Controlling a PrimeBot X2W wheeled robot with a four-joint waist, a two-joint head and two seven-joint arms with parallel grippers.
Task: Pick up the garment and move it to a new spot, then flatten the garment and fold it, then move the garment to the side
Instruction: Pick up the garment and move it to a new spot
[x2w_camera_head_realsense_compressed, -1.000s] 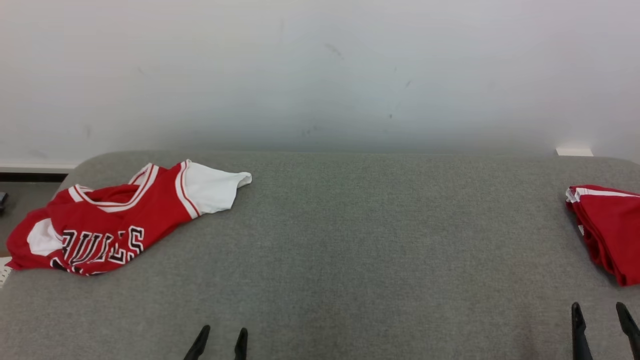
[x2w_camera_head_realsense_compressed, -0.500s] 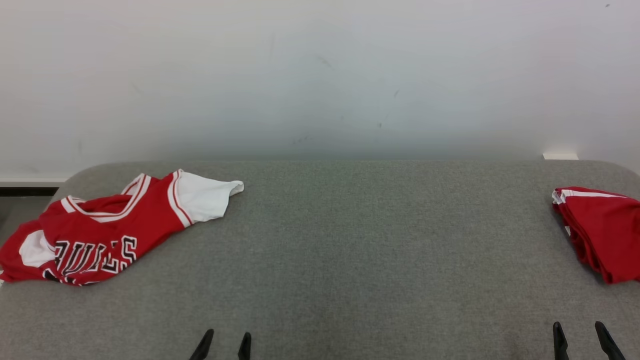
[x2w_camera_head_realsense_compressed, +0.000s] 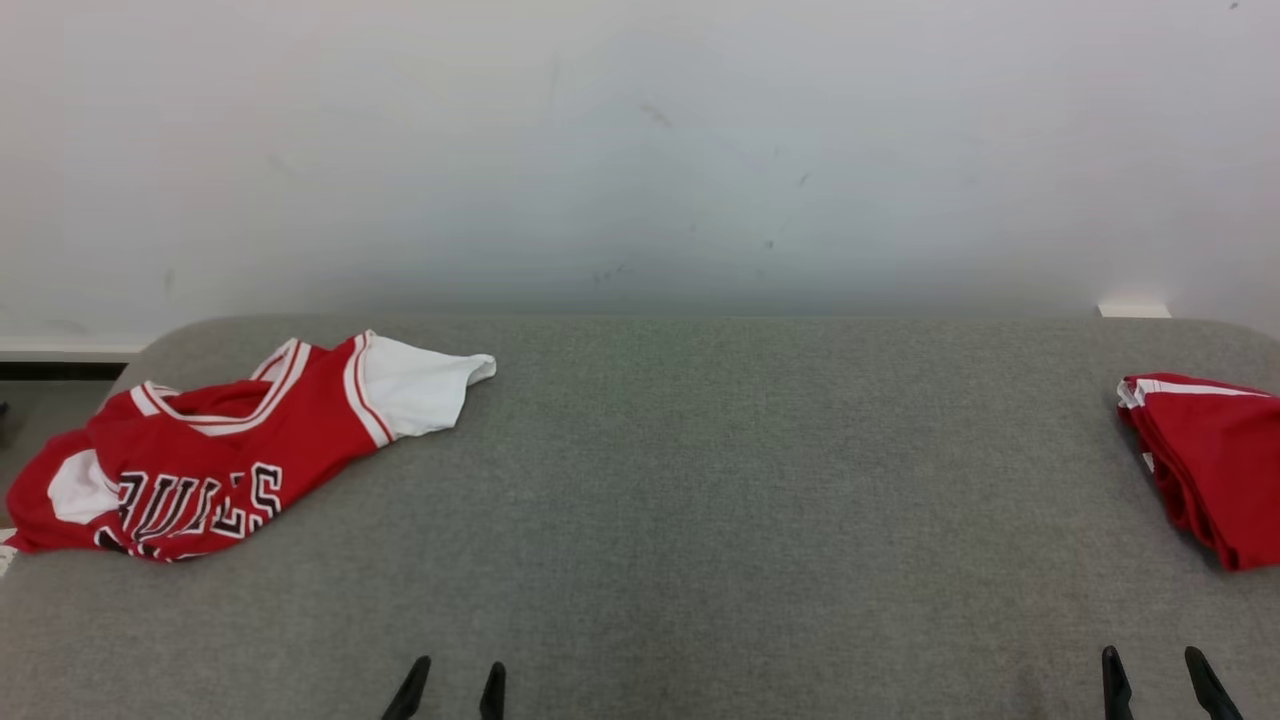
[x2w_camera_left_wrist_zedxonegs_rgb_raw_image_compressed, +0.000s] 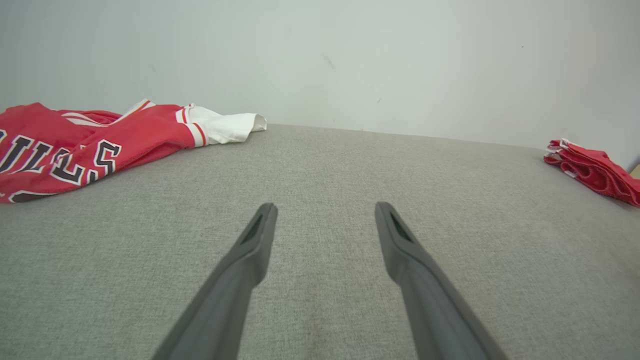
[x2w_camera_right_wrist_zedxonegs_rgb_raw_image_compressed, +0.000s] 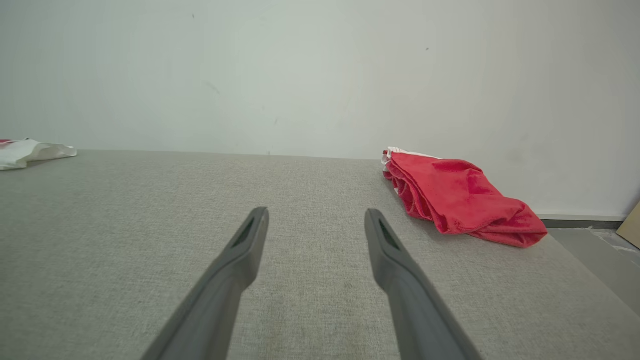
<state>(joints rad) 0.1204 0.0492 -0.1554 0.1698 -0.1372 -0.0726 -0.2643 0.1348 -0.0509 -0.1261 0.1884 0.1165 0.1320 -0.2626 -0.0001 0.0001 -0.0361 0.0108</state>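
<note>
**One word read on the jersey**

"BULLS" is printed in black, white-edged block letters across the front of the crumpled red jersey (x2w_camera_head_realsense_compressed: 215, 455). Dark shapes beneath the word are possibly part of a number, but they cannot be read.

A grey fabric bench (x2w_camera_head_realsense_compressed: 700, 480) stands against a pale, scuffed wall (x2w_camera_head_realsense_compressed: 640, 150). At the bench's far left corner lies a rumpled red jersey (x2w_camera_head_realsense_compressed: 220, 450) with black lettering, white trim and a white sleeve stretched toward the bench's middle. At the bench's right edge rests a folded red garment (x2w_camera_head_realsense_compressed: 1210, 460), cut off by the frame. Over the bench's near edge, the left tool (x2w_camera_head_realsense_compressed: 455, 690) shows left of middle and the right tool (x2w_camera_head_realsense_compressed: 1160, 685) near the right end, each with its fingers parted and touching nothing.
</note>
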